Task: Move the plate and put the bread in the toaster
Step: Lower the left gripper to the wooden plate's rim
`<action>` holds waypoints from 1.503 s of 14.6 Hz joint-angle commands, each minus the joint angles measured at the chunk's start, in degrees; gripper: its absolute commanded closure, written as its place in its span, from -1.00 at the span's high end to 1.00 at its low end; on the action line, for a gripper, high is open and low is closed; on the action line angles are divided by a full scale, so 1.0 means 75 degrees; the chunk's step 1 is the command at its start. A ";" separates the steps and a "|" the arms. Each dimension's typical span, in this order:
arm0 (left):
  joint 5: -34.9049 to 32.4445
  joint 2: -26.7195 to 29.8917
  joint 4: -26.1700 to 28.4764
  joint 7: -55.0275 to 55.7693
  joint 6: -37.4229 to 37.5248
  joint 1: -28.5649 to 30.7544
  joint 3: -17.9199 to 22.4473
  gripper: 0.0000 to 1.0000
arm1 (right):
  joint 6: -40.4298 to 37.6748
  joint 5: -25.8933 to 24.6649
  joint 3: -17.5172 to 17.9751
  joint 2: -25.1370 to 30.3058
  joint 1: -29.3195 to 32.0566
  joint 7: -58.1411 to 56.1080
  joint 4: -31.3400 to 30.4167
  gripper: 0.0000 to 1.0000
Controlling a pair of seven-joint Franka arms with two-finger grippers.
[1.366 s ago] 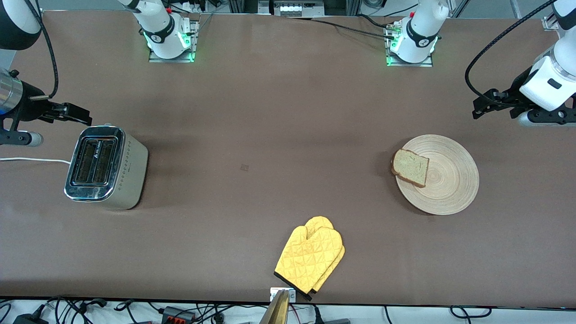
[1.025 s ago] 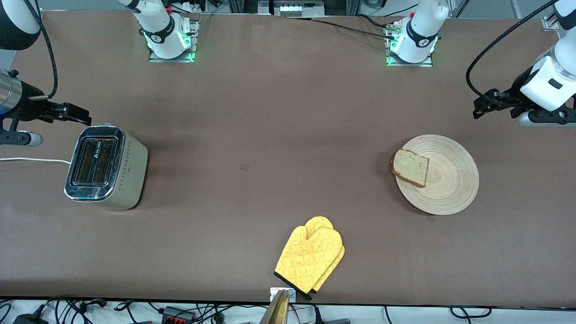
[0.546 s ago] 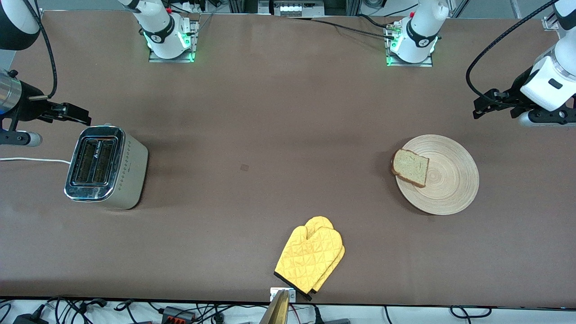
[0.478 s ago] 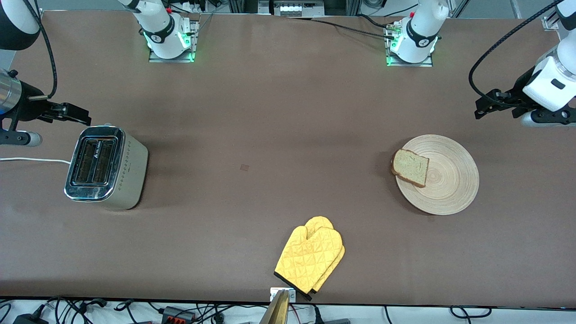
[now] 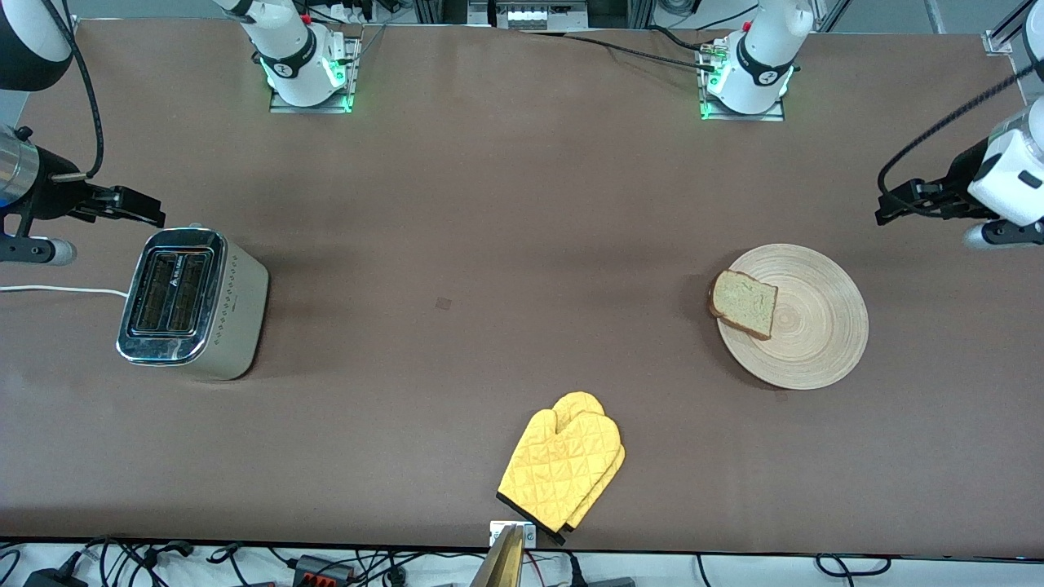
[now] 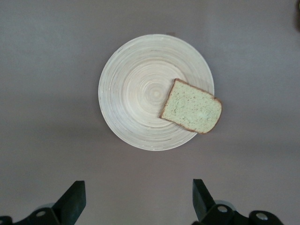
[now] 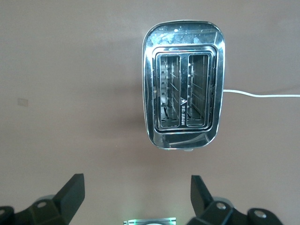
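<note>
Nothing was done yet: the bread (image 5: 743, 304) was left at the plate (image 5: 807, 342)'s 9 o'clock edge. The toaster (image 5: 192, 303) was empty. Both the left claw (image 6: 136, 201) and right claw (image 7: 136, 199) were held open, nothing gripped.

You have a wide brown surface (image 5: 506, 228) in front of you. On it, toward the right arm's end, the toaster (image 5: 194, 303) stands upright with its two slots facing up, and its white cord (image 5: 57, 289) lies on the surface beside it. Toward the left arm's end the plate (image 5: 803, 326) lies flat. A yellow oven mitt (image 5: 563, 466) lies between these two, nearer to the front camera than both, close to the surface edge. The two arm bases (image 5: 306, 69) are fixed along the edge farthest from that camera.
</note>
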State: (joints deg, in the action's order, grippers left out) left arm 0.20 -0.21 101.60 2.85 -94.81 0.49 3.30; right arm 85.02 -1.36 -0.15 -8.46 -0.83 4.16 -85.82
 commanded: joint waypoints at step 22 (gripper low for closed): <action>0.5458 -0.6300 -0.2484 -0.6555 -0.0273 0.3943 -0.0030 0.99 | -0.0109 0.0076 0.0009 0.0027 0.0028 0.0019 0.0052 1.00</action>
State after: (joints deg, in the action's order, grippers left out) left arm 39.87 -46.30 84.75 -44.56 -97.11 29.64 3.08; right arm 85.00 -1.36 -0.21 -8.47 -0.81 4.18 -85.82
